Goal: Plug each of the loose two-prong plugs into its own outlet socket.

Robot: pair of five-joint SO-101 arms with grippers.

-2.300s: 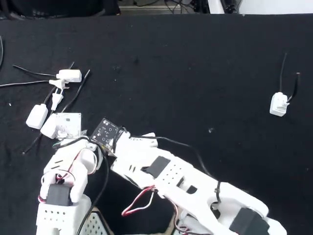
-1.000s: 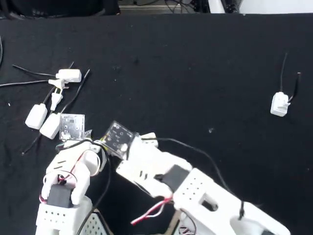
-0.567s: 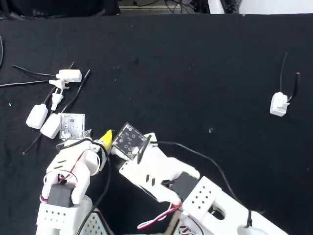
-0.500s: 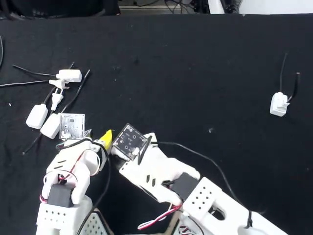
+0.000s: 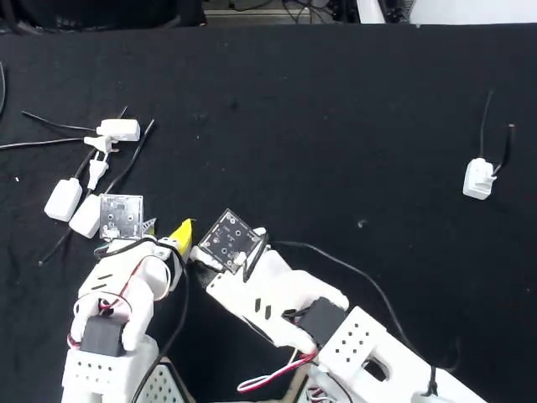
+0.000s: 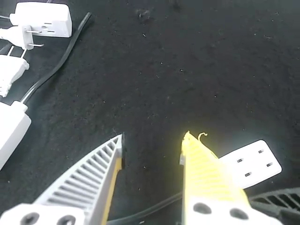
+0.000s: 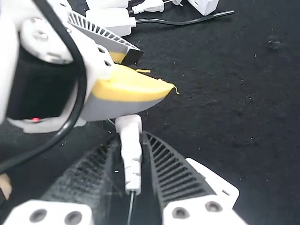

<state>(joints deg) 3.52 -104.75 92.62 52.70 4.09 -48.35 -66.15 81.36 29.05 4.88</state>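
Right gripper: black fingers closed on a small white plug, low over the table at the near edge. A white outlet socket lies on the table, its slotted face just beside the yellow finger of the left gripper. Left fingers stand apart with nothing held and bare black cloth between the tips. Beyond them, on the table's left side, is a loose cluster: a two-prong plug with prongs exposed, just beside a white adapter; a second plug; a white block; a black cord running through. Well apart on the right side is a lone white piece on a dark cord; plug or socket, cannot tell.
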